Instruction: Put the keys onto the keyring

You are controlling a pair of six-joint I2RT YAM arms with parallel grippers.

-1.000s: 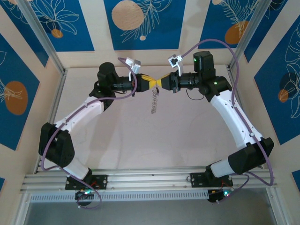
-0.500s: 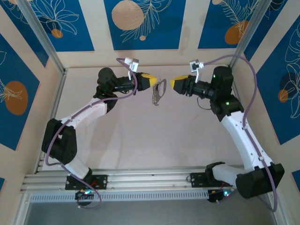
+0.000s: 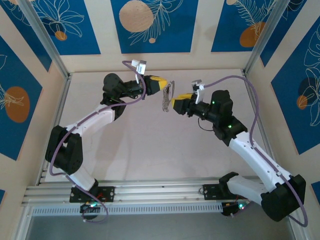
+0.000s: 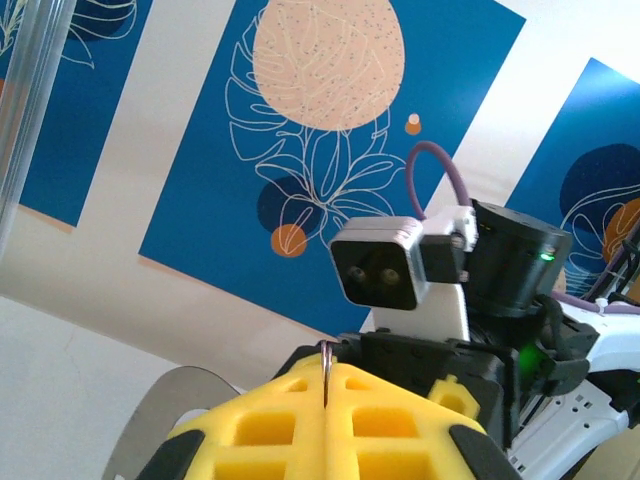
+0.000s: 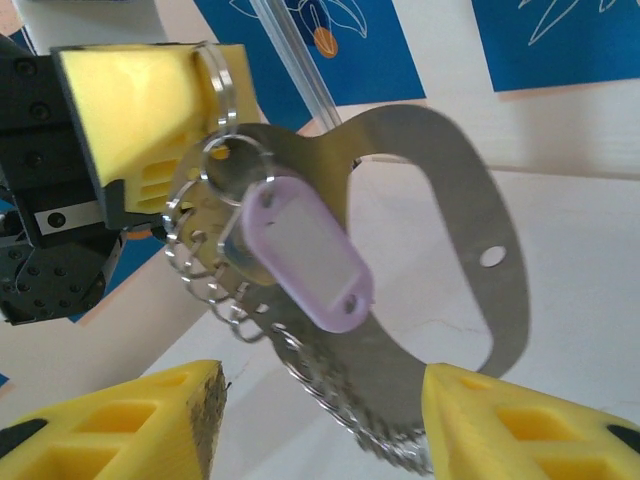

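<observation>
1. Left gripper (image 3: 161, 85): yellow pads pressed together, pinching a thin wire ring at the top of the keyring (image 3: 167, 96). It holds the keyring in the air over the back middle of the table (image 3: 125, 145), between the two arms.
2. Right gripper (image 3: 175, 104): jaws spread, nothing between them. It sits just beside the keyring's lower end. In the wrist view its fingers (image 5: 140, 420) flank the bottom edge; I cannot tell whether either one touches it.
3. Keyring: flat grey oval metal band with one small hole in it, hanging tilted.
4. Keys (image 5: 232, 318): a fringe of tiny silvery pieces runs along the lower edge. A lilac tag (image 5: 300, 255) hangs across the opening from a small ring near the left pads.
5. Step, my reading: the pieces seen look already threaded, so the right arm is between grips.
6. Next move calls for a slow, well-aligned close on the band or tag. The left pinch is thin, and a sideways knock could twist the keyring out.
</observation>
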